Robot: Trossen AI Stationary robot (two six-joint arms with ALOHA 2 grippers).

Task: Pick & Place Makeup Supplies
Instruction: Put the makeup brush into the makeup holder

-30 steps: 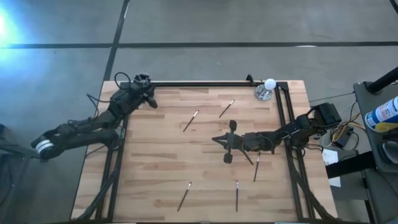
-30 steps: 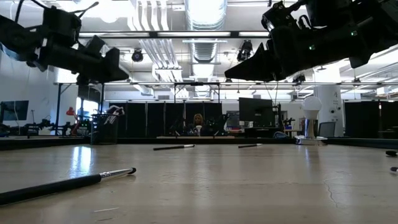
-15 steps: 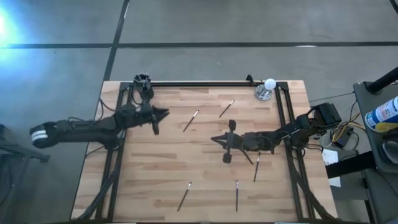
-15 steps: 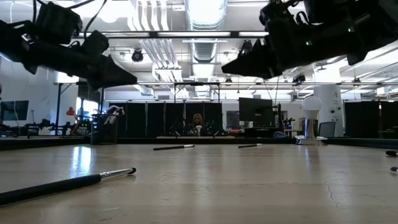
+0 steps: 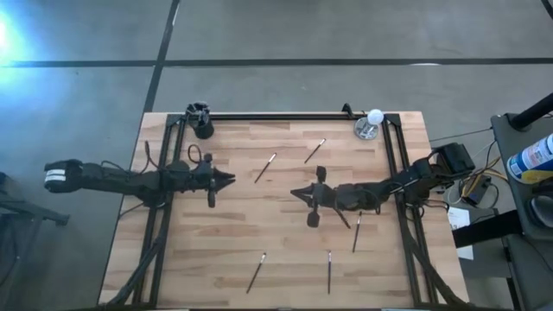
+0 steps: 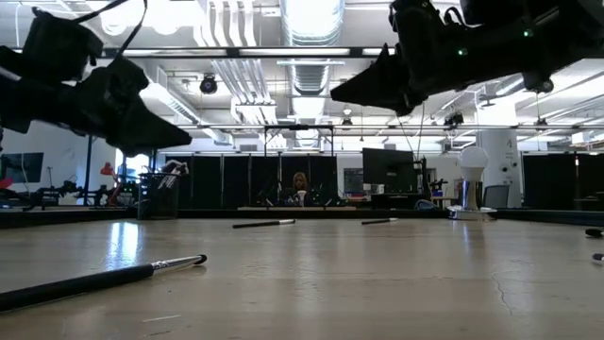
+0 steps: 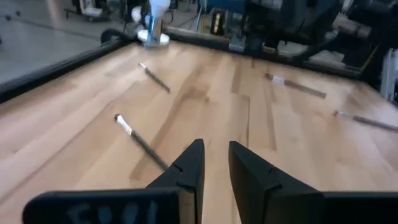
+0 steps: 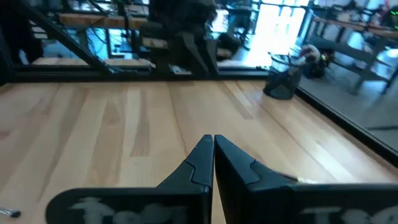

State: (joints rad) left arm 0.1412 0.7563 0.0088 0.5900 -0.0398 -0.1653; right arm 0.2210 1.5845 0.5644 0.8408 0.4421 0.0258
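the left gripper [image 5: 228, 179] is hanging over the wooden table [image 5: 285, 250] in the left-centre of the high view, its fingers [image 7: 189, 167] parted by a narrow gap and holding nothing. just beyond its tip, toward the upper middle of that frame, a makeup brush [image 5: 265, 168] is lying slantwise on the boards — in the left wrist view this brush [image 7: 140, 139] is running down to just beside the left finger. a second brush [image 5: 314, 150] is lying farther up and to the right, and the other loose brushes are sitting in the lower half of the frame: one at lower centre-left [image 5: 256, 272], one upright at lower centre [image 5: 328, 271], one at right of centre [image 5: 356, 233]. the right gripper [image 5: 294, 192] is hovering above the middle of the table, its fingers [image 8: 199, 163] pressed together with nothing between them. a small black cup [image 5: 202, 123] holding more brushes is standing at the table's upper left corner, and a white ball on a silver base [image 5: 370, 123] is at the upper right. in the low view a brush [image 6: 99, 280] is lying in the lower left — both grippers are showing as dark shapes clear above the tabletop.
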